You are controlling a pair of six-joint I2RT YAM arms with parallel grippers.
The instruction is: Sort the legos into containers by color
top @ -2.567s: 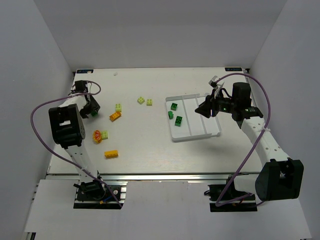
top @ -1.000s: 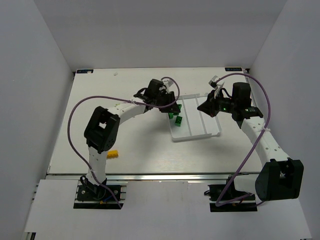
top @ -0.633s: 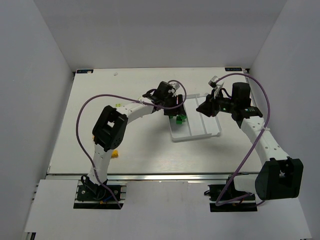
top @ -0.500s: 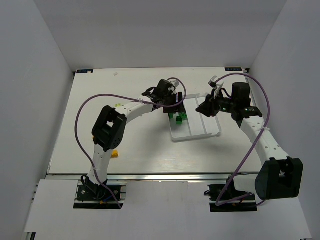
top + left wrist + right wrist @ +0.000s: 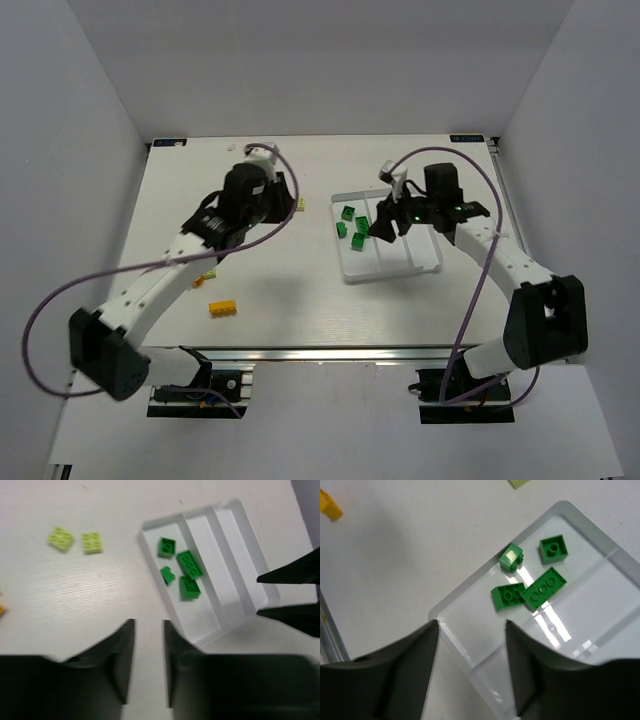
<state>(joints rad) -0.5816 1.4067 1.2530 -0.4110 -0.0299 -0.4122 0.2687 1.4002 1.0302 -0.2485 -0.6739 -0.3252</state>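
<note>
The white tray (image 5: 400,262) has three long compartments. Several dark green legos (image 5: 357,243) lie in its left one, also seen in the left wrist view (image 5: 189,565) and the right wrist view (image 5: 544,587). My left gripper (image 5: 276,198) is left of the tray, open and empty (image 5: 148,670). My right gripper (image 5: 379,227) hovers open and empty over the tray's near left part (image 5: 472,670). Two pale yellow-green legos (image 5: 60,537) lie left of the tray. An orange-yellow lego (image 5: 222,307) lies at the front left.
The tray's middle compartment (image 5: 215,565) and right compartment (image 5: 245,555) hold nothing. The right gripper's dark fingers (image 5: 295,572) reach in at the tray's far side in the left wrist view. The front-left orange-yellow lego (image 5: 330,505) shows at the right wrist view's edge.
My left gripper brought a dark green lego to the tray, let it go in the left compartment and drew back to the left. My right gripper moved left over the tray.
</note>
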